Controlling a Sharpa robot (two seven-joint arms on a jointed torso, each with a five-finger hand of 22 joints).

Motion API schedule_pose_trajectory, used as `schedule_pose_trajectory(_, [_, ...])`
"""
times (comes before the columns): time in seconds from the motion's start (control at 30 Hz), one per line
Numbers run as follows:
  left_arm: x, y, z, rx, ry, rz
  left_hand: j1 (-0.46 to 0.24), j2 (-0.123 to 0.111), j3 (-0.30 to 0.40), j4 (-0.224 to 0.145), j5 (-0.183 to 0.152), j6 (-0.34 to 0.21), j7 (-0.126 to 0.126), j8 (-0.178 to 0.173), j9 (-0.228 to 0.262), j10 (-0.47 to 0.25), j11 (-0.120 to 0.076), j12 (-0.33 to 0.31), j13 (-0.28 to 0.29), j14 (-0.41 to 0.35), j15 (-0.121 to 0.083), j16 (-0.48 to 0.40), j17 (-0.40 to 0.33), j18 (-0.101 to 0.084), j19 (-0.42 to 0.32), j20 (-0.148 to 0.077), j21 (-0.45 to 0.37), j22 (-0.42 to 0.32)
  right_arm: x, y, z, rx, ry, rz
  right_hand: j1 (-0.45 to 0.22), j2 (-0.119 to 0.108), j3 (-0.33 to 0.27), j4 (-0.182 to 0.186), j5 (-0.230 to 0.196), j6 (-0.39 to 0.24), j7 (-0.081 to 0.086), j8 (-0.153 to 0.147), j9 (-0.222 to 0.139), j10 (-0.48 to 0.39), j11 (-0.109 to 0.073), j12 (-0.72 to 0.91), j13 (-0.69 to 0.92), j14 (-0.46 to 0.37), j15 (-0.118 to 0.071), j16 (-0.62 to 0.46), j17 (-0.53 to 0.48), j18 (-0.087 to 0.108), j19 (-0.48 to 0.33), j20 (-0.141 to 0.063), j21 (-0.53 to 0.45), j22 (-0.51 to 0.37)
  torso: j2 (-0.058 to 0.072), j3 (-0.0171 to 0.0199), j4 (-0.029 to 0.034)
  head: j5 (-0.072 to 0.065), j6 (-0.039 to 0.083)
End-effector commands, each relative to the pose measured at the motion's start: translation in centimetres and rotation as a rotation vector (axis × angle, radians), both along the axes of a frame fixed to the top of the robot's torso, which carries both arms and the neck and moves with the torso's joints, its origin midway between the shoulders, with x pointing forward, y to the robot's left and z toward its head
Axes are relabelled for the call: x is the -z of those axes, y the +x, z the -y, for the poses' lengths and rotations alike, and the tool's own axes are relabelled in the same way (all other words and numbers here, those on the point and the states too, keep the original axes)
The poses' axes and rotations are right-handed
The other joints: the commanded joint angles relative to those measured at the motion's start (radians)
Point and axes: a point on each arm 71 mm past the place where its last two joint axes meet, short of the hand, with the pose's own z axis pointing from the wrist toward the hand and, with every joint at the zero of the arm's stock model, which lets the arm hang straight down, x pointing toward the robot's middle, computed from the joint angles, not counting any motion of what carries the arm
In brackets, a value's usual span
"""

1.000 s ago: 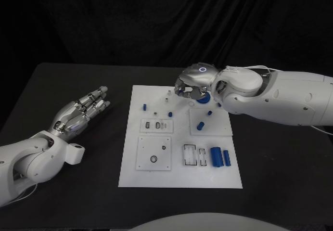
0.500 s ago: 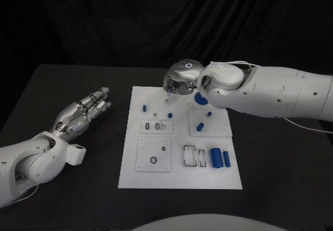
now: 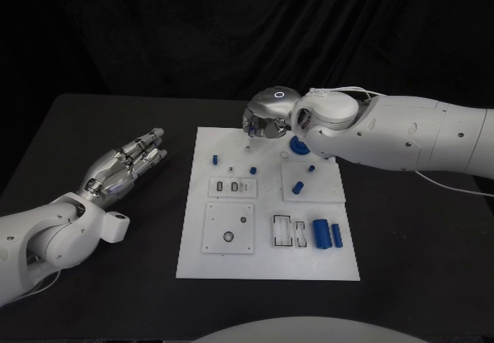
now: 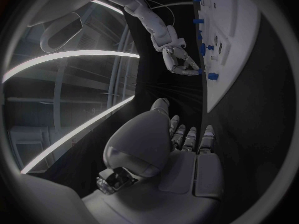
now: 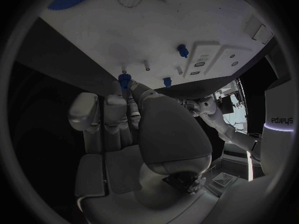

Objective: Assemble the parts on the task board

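The white task board [image 3: 309,261] lies in the middle of the black table. My right hand [image 3: 270,121] hovers over the board's far edge with its fingers curled in. In the right wrist view the fingertips pinch a small blue part [image 5: 124,79] just above the board [image 5: 187,15]. The left wrist view shows that same hand [image 4: 179,59] with blue at its fingertips. My left hand [image 3: 128,164] floats open to the left of the board, fingers straight, nothing in it. A blue gear [image 3: 300,147] sits beside the right hand.
Small blue pegs [image 3: 215,158] [image 3: 252,171] [image 3: 311,168] [image 3: 296,188] stand on the board's far half. Two blue cylinders [image 3: 321,234] lie at the near right beside slotted recesses [image 3: 280,230]. A white peg [image 3: 250,148] stands near the right hand.
My right hand has moved a little left along the far edge of the board. The left hand has kept its place.
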Motion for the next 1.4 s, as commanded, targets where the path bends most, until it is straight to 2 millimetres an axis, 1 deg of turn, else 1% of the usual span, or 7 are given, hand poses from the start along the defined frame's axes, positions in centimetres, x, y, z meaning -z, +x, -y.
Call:
schedule_pose_trajectory(0.03, [-1.2,-0.2,0.0,0.020,-0.093,0.134,0.008,0.001,0.006,-0.002,0.004,-0.007,0.003,0.002,0.001,-0.001,0.010,0.006,0.001,0.001,0.006,-0.004,-0.001,0.019,0.000,0.007,0.004,0.002,0.0,0.1,0.1,0.011,-0.011,-0.014,0.006,-0.007,0.007,0.000,-0.005,-0.006,-0.002,-0.007,0.001,0.013,-0.013,-0.005,0.000,0.001,0.006,0.002,0.001,-0.013,-0.007,0.000,0.001,0.001,0.000,0.0002,-0.0014,0.000,-0.001])
schedule_pose_trajectory(0.6, [-1.1,-0.1,0.1,0.024,-0.092,0.129,0.009,0.001,0.008,-0.004,0.004,-0.008,0.003,0.002,0.001,-0.002,0.011,0.006,0.001,0.001,0.007,-0.004,-0.001,0.019,0.001,0.007,0.005,0.002,0.9,0.5,0.4,0.028,-0.028,-0.036,0.003,-0.008,0.008,0.004,-0.006,-0.010,0.000,-0.011,0.003,0.011,-0.010,-0.012,-0.001,-0.001,0.008,0.000,0.000,-0.013,-0.010,0.002,-0.001,0.000,0.000,0.0009,-0.0019,-0.001,-0.006])
schedule_pose_trajectory(0.87, [-1.1,-0.1,0.1,0.027,-0.091,0.125,0.010,0.001,0.009,-0.004,0.004,-0.007,0.003,0.002,0.001,-0.002,0.011,0.006,0.001,0.001,0.008,-0.004,-0.001,0.019,0.001,0.007,0.005,0.002,1.5,0.6,0.5,0.030,-0.031,-0.047,0.000,-0.008,0.008,0.007,-0.007,-0.011,0.000,-0.012,0.004,0.012,-0.010,-0.014,-0.001,-0.004,0.009,-0.002,-0.003,-0.012,-0.013,0.003,-0.005,-0.003,0.000,0.0006,-0.0013,0.005,-0.013])
schedule_pose_trajectory(1.1, [-1.0,0.1,0.1,0.029,-0.090,0.123,0.010,0.001,0.009,-0.005,0.004,-0.006,0.003,0.002,0.001,-0.001,0.011,0.006,0.001,0.001,0.008,-0.004,-0.001,0.019,0.001,0.007,0.005,0.002,1.7,0.6,0.5,0.033,-0.015,-0.065,-0.002,-0.010,0.010,0.010,-0.010,-0.019,-0.002,-0.019,0.005,0.013,-0.009,-0.020,-0.001,-0.009,0.011,-0.008,-0.010,-0.011,-0.018,0.005,-0.009,-0.006,-0.001,0.0004,0.0005,0.003,-0.016])
schedule_pose_trajectory(1.3, [-1.0,0.1,0.1,0.030,-0.090,0.122,0.011,0.002,0.011,-0.005,0.004,-0.007,0.004,0.002,0.001,-0.001,0.011,0.006,0.001,0.001,0.010,-0.004,-0.001,0.019,0.002,0.009,0.005,0.002,1.7,0.6,0.5,0.035,-0.011,-0.073,-0.006,-0.015,0.017,0.019,-0.012,-0.044,-0.006,-0.039,0.002,0.001,0.000,-0.044,-0.006,-0.014,0.018,-0.014,-0.016,-0.010,-0.025,0.011,-0.017,-0.010,0.000,0.0003,-0.0007,0.003,-0.016])
schedule_pose_trajectory(1.37, [-1.0,0.1,0.0,0.029,-0.089,0.121,0.011,0.002,0.011,-0.005,0.004,-0.007,0.004,0.002,0.001,-0.001,0.011,0.006,0.001,0.001,0.010,-0.004,-0.001,0.019,0.002,0.009,0.005,0.002,1.7,0.6,0.6,0.036,-0.011,-0.074,-0.008,-0.019,0.021,0.023,-0.014,-0.063,-0.011,-0.053,-0.001,-0.002,0.002,-0.053,-0.007,-0.017,0.020,-0.017,-0.018,-0.009,-0.027,0.013,-0.020,-0.011,0.000,0.0001,-0.0011,0.004,-0.016])
schedule_pose_trajectory(1.4, [-1.0,0.1,0.0,0.029,-0.088,0.120,0.011,0.002,0.011,-0.005,0.004,-0.007,0.004,0.002,0.001,-0.001,0.011,0.006,0.001,0.001,0.010,-0.004,-0.001,0.019,0.002,0.009,0.005,0.002,1.7,0.6,0.6,0.036,-0.010,-0.074,-0.011,-0.024,0.025,0.028,-0.015,-0.092,-0.017,-0.072,-0.009,-0.015,0.009,-0.066,-0.011,-0.020,0.025,-0.021,-0.022,-0.008,-0.030,0.017,-0.024,-0.014,-0.001,-0.0001,-0.0012,0.004,-0.016])
